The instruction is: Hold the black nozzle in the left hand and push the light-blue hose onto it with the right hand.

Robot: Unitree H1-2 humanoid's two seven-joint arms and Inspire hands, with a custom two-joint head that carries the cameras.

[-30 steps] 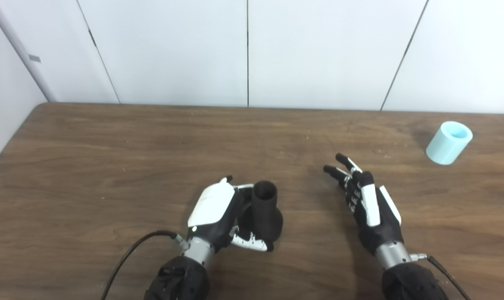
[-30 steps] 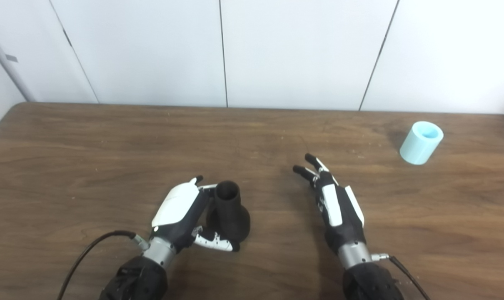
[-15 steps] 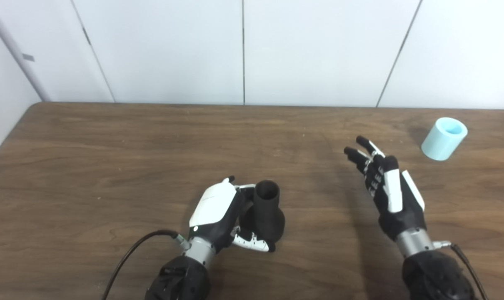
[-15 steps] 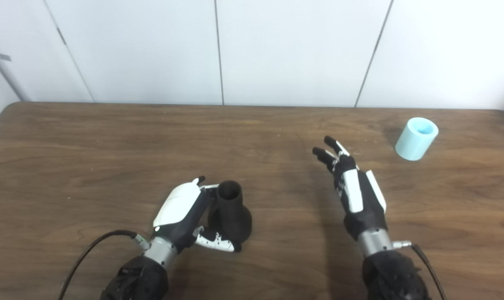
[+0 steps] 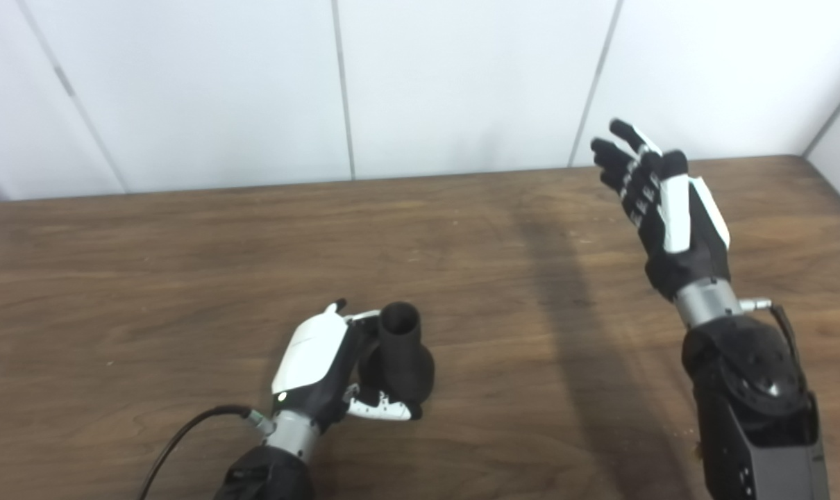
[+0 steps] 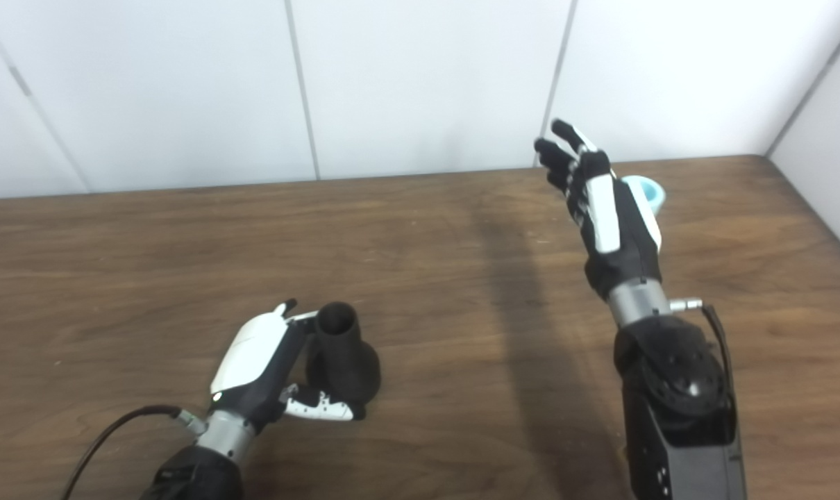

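Hose [image 6: 654, 192] mostly behind right hand [image 6: 611, 215], seemingly unheld

Left hand [image 5: 323, 364], white-backed with black fingers, low in lower-left centre of frame, fingers and thumb curled closed around what it holds. Left forearm enters from bottom edge, black cable trailing from wrist. Right hand [image 5: 659, 201] raised in upper right, fingers spread and extended up-left, holding nothing. Right forearm [image 5: 753, 410] rises steeply from lower right corner.
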